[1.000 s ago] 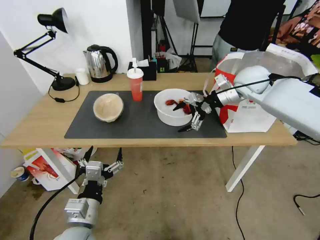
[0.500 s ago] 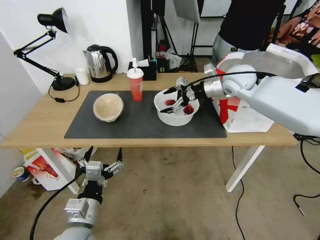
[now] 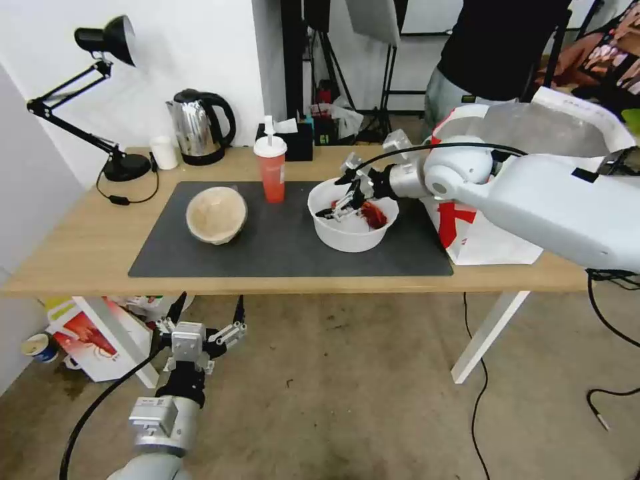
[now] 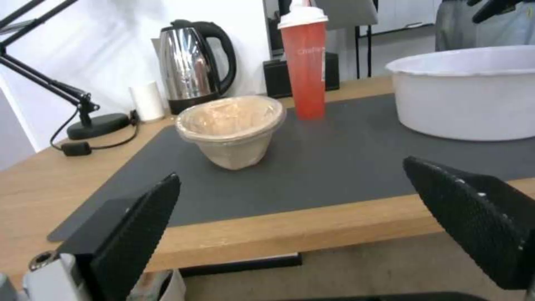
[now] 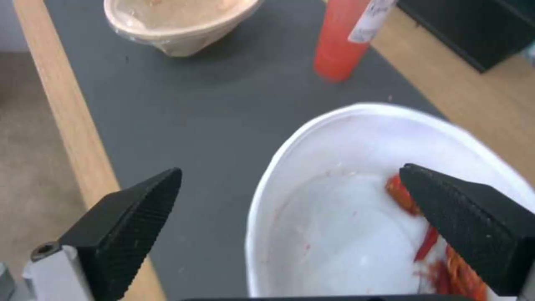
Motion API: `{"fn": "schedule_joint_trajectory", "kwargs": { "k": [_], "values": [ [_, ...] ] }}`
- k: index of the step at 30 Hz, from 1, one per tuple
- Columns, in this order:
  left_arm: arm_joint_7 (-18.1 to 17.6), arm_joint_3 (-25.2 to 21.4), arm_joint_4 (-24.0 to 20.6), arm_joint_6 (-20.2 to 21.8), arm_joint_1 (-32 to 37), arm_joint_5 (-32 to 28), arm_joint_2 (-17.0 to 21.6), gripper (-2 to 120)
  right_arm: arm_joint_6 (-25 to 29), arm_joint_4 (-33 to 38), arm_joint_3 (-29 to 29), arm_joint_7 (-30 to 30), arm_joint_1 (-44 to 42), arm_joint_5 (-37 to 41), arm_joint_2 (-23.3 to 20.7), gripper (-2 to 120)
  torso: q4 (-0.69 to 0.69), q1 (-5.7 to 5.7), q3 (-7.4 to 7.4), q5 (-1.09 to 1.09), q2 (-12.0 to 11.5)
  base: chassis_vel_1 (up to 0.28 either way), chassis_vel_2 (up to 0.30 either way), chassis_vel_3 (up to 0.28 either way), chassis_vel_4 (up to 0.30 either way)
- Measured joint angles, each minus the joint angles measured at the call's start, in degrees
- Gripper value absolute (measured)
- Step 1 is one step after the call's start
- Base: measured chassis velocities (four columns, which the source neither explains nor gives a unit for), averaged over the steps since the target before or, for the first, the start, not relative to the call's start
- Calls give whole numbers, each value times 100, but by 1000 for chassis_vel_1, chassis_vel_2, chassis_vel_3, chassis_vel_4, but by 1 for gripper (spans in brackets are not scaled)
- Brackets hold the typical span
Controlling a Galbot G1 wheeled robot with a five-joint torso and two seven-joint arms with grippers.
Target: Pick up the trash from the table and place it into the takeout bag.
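Right gripper spread over white bowl, scraps partly hidden

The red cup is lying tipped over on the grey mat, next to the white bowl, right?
Not quite. The red cup stands upright on the grey mat, lid and straw on top, as the head view shows. The rest holds: it is next to the white bowl, where the open right gripper hovers.

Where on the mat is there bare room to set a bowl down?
Free: the grey mat between beige bowl and white bowl, in front of the red cup. Crowded: the white bowl's side, with the right end effector and takeout bag.
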Motion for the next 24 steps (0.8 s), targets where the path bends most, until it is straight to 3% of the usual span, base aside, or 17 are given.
{"fn": "schedule_joint_trajectory", "kwargs": {
  "k": [3,24],
  "values": [
    [0,0,0,0,0,0,0,100,-226,107,75,27,-102,42,-26,100,-1,0,0,2,0,0,0,0,0],
    [0,0,0,0,0,0,-1,100,-218,106,-18,-258,-31,4,-107,100,-1,0,0,2,1,0,0,0,0]
  ]
}}
